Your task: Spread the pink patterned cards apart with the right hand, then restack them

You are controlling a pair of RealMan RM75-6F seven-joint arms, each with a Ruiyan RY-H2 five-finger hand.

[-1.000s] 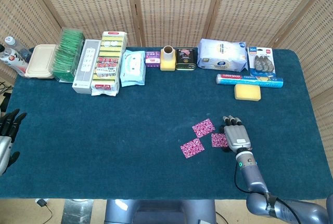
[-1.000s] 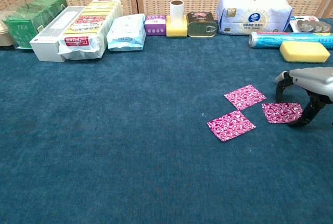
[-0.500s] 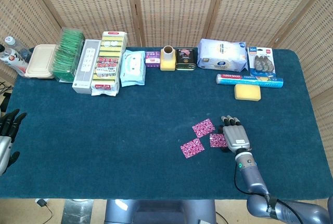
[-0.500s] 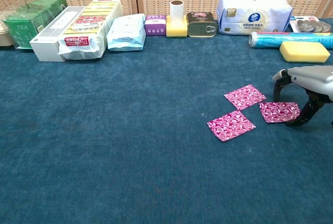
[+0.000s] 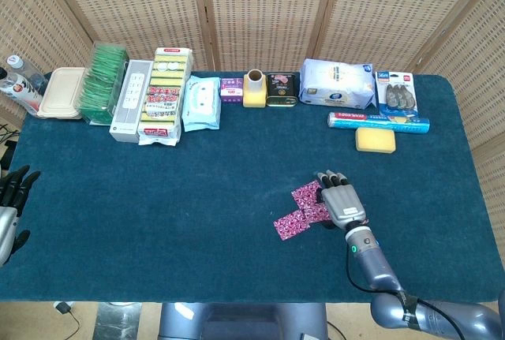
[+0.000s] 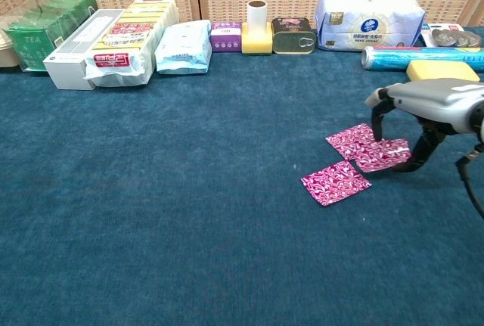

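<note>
Carrying card (image 6: 382, 153) leftward, overlapping another

Your right hand (image 5: 341, 202) covers part of the cards (image 5: 304, 206) in the head view; its fingertip contact cannot be confirmed there. Your left hand (image 5: 11, 206) is cut off by the left edge, and the chest view does not show it. In the chest view, the right edge crops the right forearm. Most package labels along the table (image 5: 158, 190) rear are too small to read.
</note>
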